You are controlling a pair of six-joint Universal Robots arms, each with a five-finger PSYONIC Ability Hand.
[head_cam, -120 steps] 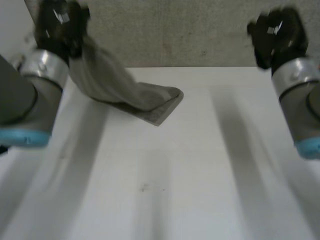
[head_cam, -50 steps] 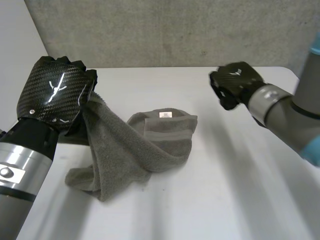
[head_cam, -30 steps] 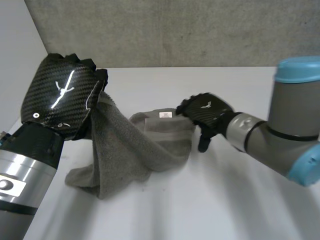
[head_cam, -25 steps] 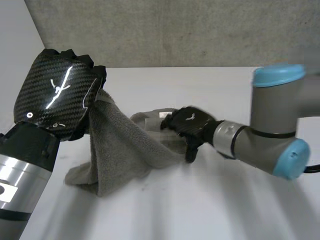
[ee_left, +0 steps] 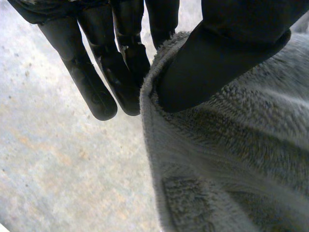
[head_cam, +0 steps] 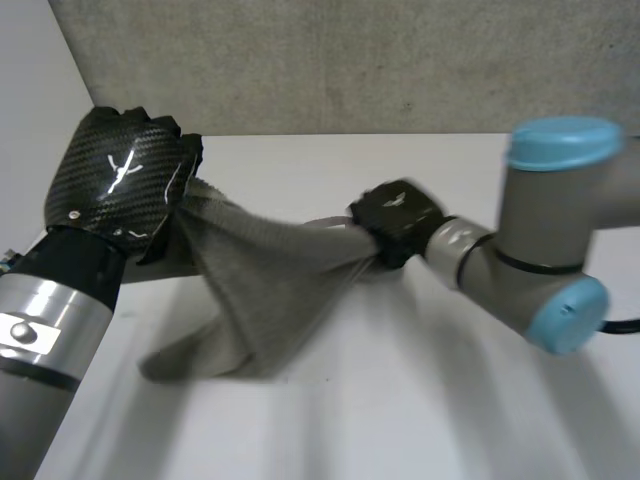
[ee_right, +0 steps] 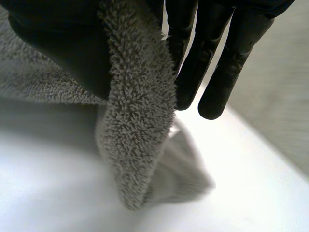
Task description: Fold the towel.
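On the white table (head_cam: 420, 400), the grey terry towel (head_cam: 265, 290) sagged to a rumpled lobe at seven o'clock. Farther back it hung stretched between the left hand (head_cam: 120, 185) at ten o'clock and the right hand (head_cam: 395, 215) near centre, each thumb pinching a fuzzy edge against straight fingers. Seemingly the spreading step; next, lay it flat.

The towel (head_cam: 270, 290) is grey terry cloth, matt, with a coarse looped pile that stands up along its edge. At the left of the frame the left hand (head_cam: 120, 185) wears a glossy carbon-weave shell that catches the light; its fingers (ee_left: 89, 87) look smooth and dull black. The right hand (head_cam: 395, 215) is black with a satin sheen. The arm cap (head_cam: 565, 140) is smooth light-blue plastic. The table (head_cam: 430, 400) is smooth white with a faint sheen, and the wall (head_cam: 350, 60) is rough, speckled grey
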